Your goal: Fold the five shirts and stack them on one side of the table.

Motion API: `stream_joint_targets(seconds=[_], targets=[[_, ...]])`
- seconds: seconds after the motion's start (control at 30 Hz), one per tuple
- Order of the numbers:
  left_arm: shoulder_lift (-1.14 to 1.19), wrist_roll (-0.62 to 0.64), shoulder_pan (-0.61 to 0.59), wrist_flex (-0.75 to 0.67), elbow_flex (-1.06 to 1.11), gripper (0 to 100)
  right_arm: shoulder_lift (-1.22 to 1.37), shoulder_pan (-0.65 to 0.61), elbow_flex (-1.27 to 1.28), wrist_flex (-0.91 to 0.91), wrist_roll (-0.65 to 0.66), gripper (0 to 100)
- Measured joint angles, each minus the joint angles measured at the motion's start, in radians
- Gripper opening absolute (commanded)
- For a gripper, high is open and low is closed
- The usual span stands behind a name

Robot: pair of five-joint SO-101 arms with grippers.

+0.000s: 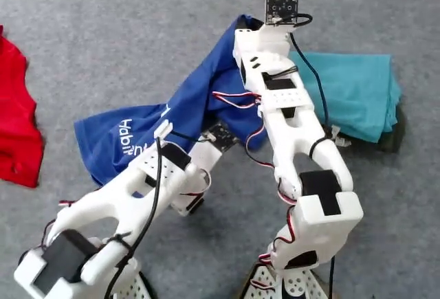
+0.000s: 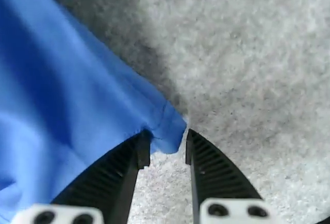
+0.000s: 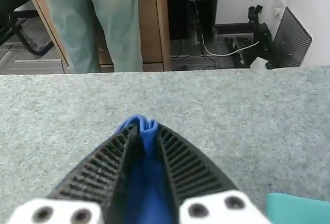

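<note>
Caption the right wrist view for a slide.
Right gripper shut on a pinched fold of the blue shirt, over the grey table.

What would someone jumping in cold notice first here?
The blue shirt in mid-table, lifted into a peak by the right hand, which is shut on a fold of it toward the far edge. The left hand sits open with a corner of the shirt between its fingers. A folded teal shirt lies at the right, a red shirt at the left edge.
</note>
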Motion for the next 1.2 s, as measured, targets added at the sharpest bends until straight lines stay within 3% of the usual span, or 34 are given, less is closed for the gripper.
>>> stream_joint_targets(seconds=[0.2, 0.33, 0.57, 0.8, 1.2], targets=[[0.060, 0.123, 0.000, 0.002, -0.012, 14, 0.000, 0.000, 0.000, 0.000, 0.000, 1.4], [0.075, 0.186, 0.000, 0.064, -0.080, 20, 0.000, 0.000, 0.000, 0.000, 0.000, 1.4], [0.077, 0.241, -0.084, 0.129, -0.166, 22, 0.000, 0.000, 0.000, 0.000, 0.000, 1.4], [0.077, 0.308, -0.098, 0.129, -0.175, 22, 0.000, 0.000, 0.000, 0.000, 0.000, 1.5], [0.077, 0.327, -0.098, 0.005, -0.126, 22, 0.000, 0.000, 0.000, 0.000, 0.000, 1.5]])
